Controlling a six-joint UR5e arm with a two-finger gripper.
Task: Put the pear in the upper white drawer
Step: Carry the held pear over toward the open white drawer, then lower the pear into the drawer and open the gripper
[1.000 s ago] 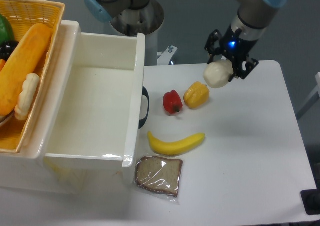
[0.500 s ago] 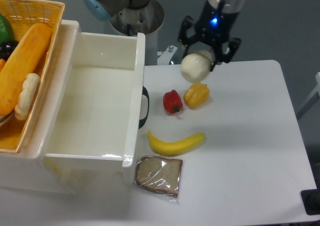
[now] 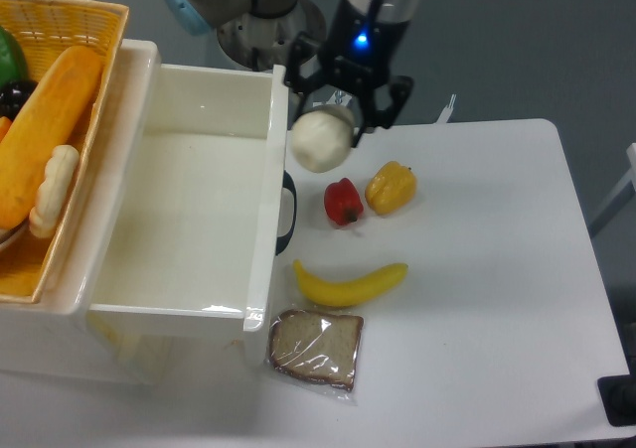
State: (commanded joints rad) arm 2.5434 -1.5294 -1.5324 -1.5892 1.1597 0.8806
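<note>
Leftmost, woven yellow basket (image 3: 99, 16), cut off by frame edge, holds a smooth orange loaf-like item w/ other bits hard to ID. Next, upper white drawer (image 3: 199, 100): glossy plastic, deep walls, dark handle partly hidden. Gripper (image 3: 338, 120) clamps the pear (image 3: 320, 140), matte cream, lumpy, in the air just beside drawer's front wall. On table (image 3: 497, 269): red pepper (image 3: 343, 202), yellow pepper (image 3: 391, 188), banana (image 3: 350, 285), wrapped bread slice (image 3: 316, 347).

Legible text: none in the camera view.
Gripper (image 3: 343, 95): blue indicator light lit, no readable marking.
Upper white drawer (image 3: 179, 299): plain walls, no label.
Wrapped bread slice (image 3: 316, 347): clear film, no print legible.
Woven yellow basket (image 3: 70, 16): no tag.
</note>
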